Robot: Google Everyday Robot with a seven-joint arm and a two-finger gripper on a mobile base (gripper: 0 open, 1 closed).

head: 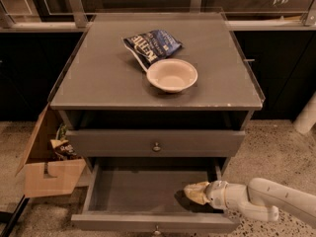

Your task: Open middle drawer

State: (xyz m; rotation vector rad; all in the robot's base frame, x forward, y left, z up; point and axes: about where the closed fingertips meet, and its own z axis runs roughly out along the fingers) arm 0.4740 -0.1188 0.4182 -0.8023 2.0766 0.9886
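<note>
The middle drawer [143,189] is pulled out wide below the cabinet's upper drawer. Its plain grey inside shows, and its front edge with a small round knob [157,229] is at the bottom of the view. My gripper [196,192], with yellowish tips on a white wrist, reaches in from the right. It sits inside the drawer's right half, low over the drawer floor. Nothing shows in its grip.
The taller-fronted upper drawer [156,143] with its knob sits pushed in just above. On the cabinet top [98,78] are a white bowl [172,75] and a blue chip bag [152,43]. An open cardboard box [47,172] stands on the floor at left.
</note>
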